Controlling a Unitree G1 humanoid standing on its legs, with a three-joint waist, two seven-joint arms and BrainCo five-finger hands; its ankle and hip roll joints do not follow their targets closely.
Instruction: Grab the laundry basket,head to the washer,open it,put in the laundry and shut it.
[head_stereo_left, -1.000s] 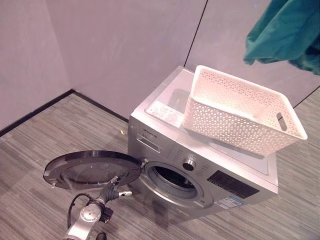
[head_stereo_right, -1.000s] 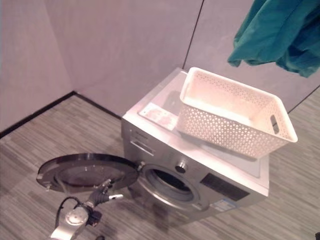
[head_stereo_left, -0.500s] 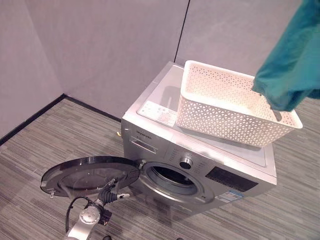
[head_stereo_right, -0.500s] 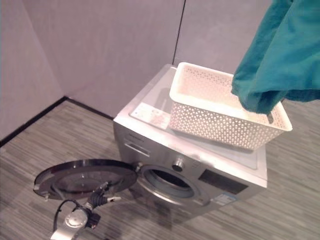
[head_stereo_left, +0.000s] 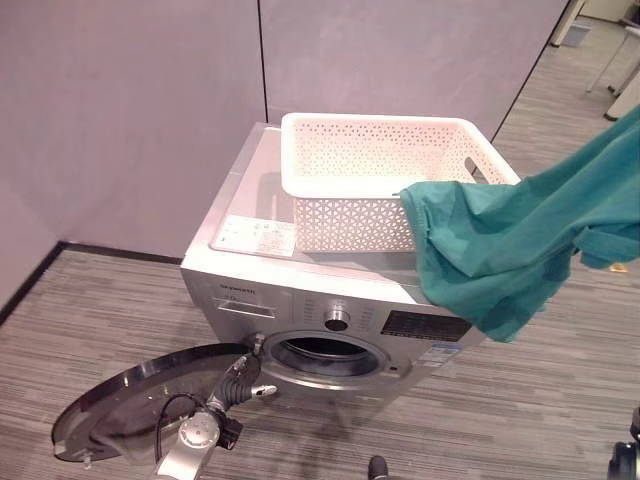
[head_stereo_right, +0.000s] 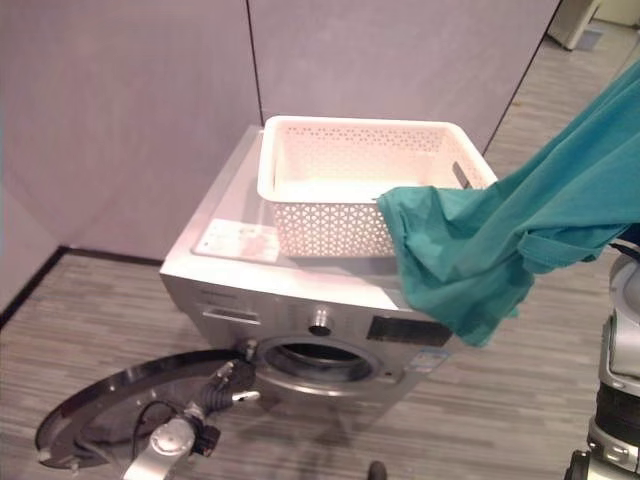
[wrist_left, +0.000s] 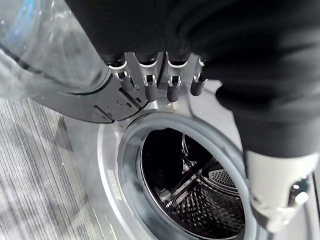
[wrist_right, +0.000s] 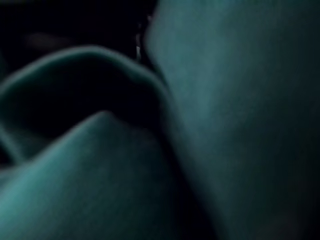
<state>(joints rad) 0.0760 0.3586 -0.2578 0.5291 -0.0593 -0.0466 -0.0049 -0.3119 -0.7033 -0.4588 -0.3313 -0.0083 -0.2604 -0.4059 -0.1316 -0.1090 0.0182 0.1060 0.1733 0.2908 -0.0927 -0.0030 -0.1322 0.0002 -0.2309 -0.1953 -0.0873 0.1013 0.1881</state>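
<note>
Teal cloth (head_stereo_left: 500, 250), the laundry, hangs in the air in front of the washer (head_stereo_left: 300, 300), draped from the upper right and trailing down across the machine's right front corner and the near right corner of the white laundry basket (head_stereo_left: 370, 170). The basket sits on top of the washer and looks empty, though its floor is only partly seen. In the right wrist view the cloth (wrist_right: 225, 120) crowds the lens, so the right hand probably carries it, but its fingers are hidden and I cannot tell how they are set.

What the coming move turns on is this: the washer's round opening (head_stereo_right: 310, 362) lies below and to the left of the cloth's lowest fold, low on the washer's front face. The cloth's long axis runs slantwise from upper right down toward the washer, so its free end already points roughly at the drum. The garment would need to come down and leftward to enter.

The washer's door (head_stereo_left: 140, 400) is swung wide open on the left side of the opening. The left hand (wrist_left: 155, 80) hovers by the door's hinge just left of the opening, fingers straight and relaxed, holding nothing.
</note>
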